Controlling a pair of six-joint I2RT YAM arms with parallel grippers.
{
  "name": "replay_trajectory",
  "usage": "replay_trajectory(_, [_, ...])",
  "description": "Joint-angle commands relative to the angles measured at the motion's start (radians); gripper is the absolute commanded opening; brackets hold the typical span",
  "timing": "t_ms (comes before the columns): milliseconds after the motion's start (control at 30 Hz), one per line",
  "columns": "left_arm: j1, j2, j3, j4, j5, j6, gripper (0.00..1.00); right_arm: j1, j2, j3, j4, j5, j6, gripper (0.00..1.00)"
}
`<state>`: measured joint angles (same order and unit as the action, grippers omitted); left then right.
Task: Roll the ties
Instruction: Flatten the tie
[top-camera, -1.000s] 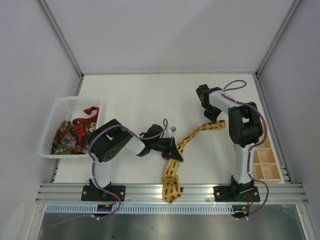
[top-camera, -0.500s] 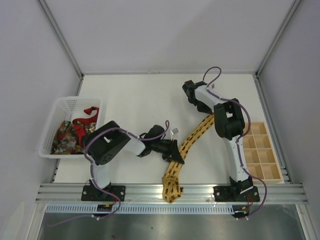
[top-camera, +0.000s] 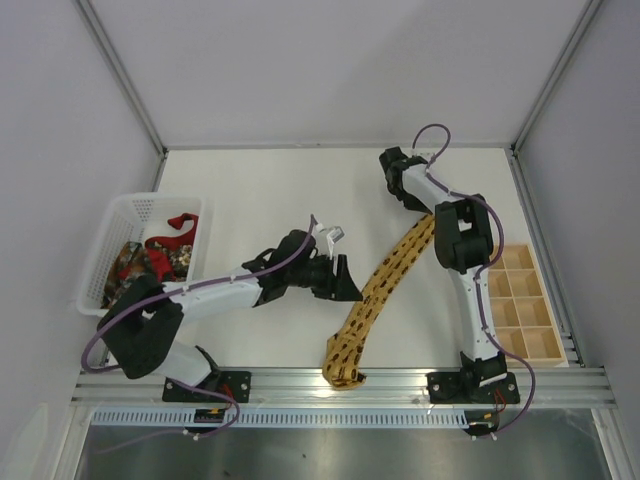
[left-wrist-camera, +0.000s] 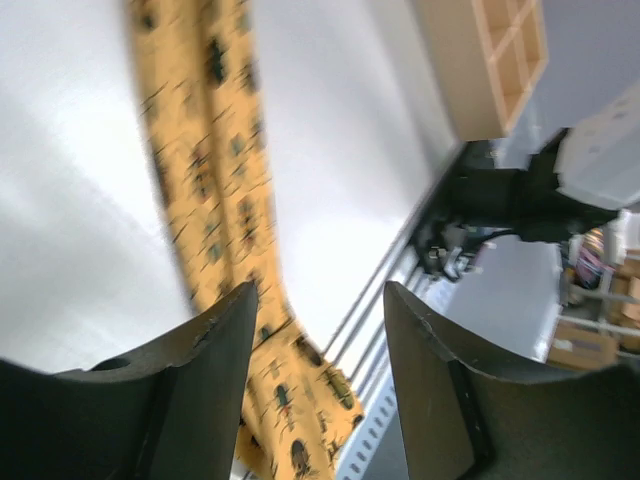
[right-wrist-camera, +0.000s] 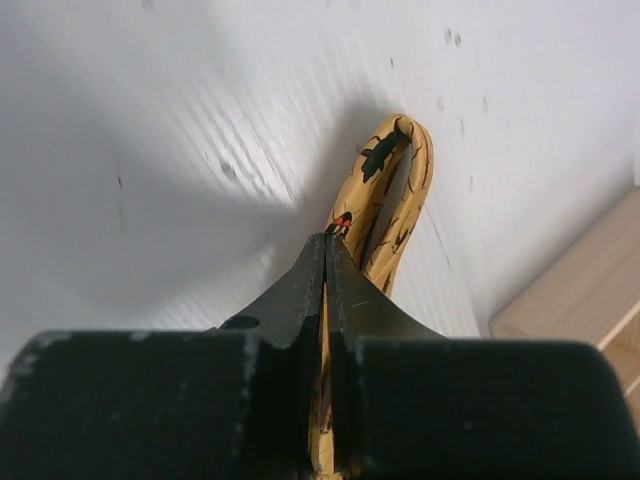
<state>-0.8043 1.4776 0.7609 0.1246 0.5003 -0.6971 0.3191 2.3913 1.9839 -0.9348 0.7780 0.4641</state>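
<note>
Here on the white table (top-camera: 250, 190), right end effector (right-wrist-camera: 326, 240) pinches yellow tie (top-camera: 385, 275); left end effector (left-wrist-camera: 318, 290) stands wide.

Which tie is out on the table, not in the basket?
The yellow-gold tie with dark marks. It lies stretched across the table, while the red tie and the dark patterned tie sit bunched in the white basket.

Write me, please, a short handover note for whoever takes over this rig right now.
Grippers: the left gripper is open and empty, beside the middle of the yellow tie. The right gripper is shut on that tie's far end.
Things: the yellow tie lies nearly straight on the table, with its near end over the front edge. The red tie and patterned tie are bunched in the white basket.
Done: nothing rolled yet.
Left: roll all three.
</note>
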Motion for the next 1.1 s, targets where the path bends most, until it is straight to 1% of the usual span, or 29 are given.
replay_trajectory(0, [-0.019, -0.055, -0.067, -0.144, -0.112, 0.050, 0.59, -0.023, 0.048, 0.075, 0.076, 0.030, -0.070, 0.02])
replay_trajectory(100, [-0.029, -0.114, -0.100, -0.148, -0.182, 0.070, 0.61, -0.038, 0.060, 0.075, 0.119, 0.035, -0.111, 0.02])
replay_trajectory(167, [-0.029, -0.132, -0.107, -0.128, -0.200, 0.077, 0.63, -0.046, 0.065, 0.075, 0.140, 0.023, -0.146, 0.02])
replay_trajectory(233, [-0.029, -0.119, -0.092, -0.128, -0.201, 0.073, 0.64, -0.058, 0.069, 0.078, 0.166, 0.014, -0.165, 0.02])
replay_trajectory(300, [-0.027, -0.065, -0.063, -0.147, -0.180, 0.067, 0.64, -0.067, 0.071, 0.082, 0.185, 0.009, -0.192, 0.02])
replay_trajectory(367, [-0.036, -0.024, -0.072, -0.128, -0.126, 0.038, 0.64, -0.071, 0.071, 0.087, 0.200, -0.003, -0.214, 0.01])
replay_trajectory(400, [-0.036, -0.017, -0.098, -0.068, -0.106, 0.007, 0.64, -0.074, 0.072, 0.095, 0.202, -0.017, -0.220, 0.01])
replay_trajectory(467, [-0.042, -0.013, -0.126, -0.040, -0.075, -0.011, 0.63, -0.074, 0.074, 0.102, 0.209, -0.025, -0.228, 0.01])
replay_trajectory(567, [-0.061, -0.039, -0.147, -0.028, -0.069, -0.035, 0.63, -0.077, 0.083, 0.116, 0.200, -0.040, -0.229, 0.01])
replay_trajectory(700, [-0.102, -0.076, -0.186, 0.015, -0.059, -0.114, 0.64, -0.077, 0.086, 0.122, 0.195, -0.060, -0.217, 0.01])
replay_trajectory(867, [-0.157, -0.050, -0.227, 0.098, -0.062, -0.215, 0.63, -0.075, 0.085, 0.112, 0.192, -0.068, -0.209, 0.01])
replay_trajectory(1067, [-0.225, 0.009, -0.221, 0.109, -0.091, -0.275, 0.62, -0.072, 0.080, 0.095, 0.195, -0.078, -0.205, 0.00])
